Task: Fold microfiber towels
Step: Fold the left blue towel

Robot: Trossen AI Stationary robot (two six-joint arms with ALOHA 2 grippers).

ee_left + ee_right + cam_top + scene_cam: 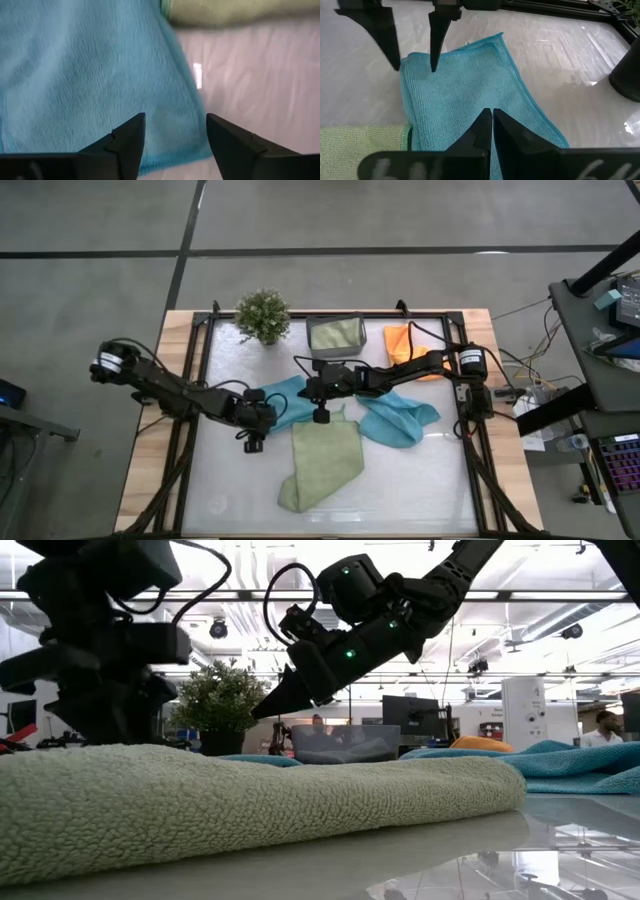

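A teal towel [285, 395] lies flat on the table's middle, partly folded, its near edge beside a light green towel [322, 460]. My left gripper [415, 67] stands open at the teal towel's left corner [165, 150], one finger on either side of its edge. My right gripper [491, 117] is shut and hovers above the same towel [470, 85], clear of it in the low view [262, 712]. A second teal towel [400, 420] lies crumpled to the right. An orange towel [400, 340] lies at the far right. My left gripper slants down from the table's left over the teal towel's corner [407, 62], its fingers spread apart. Whether the fingertips [432, 69] touch the cloth, I cannot tell.
A grey bin [335, 335] holding a green cloth stands at the far middle, with a potted plant [263, 315] to its left. The black frame rail [200, 370] borders the white table top. Bare table shows near the front edge, left and right of the green towel.
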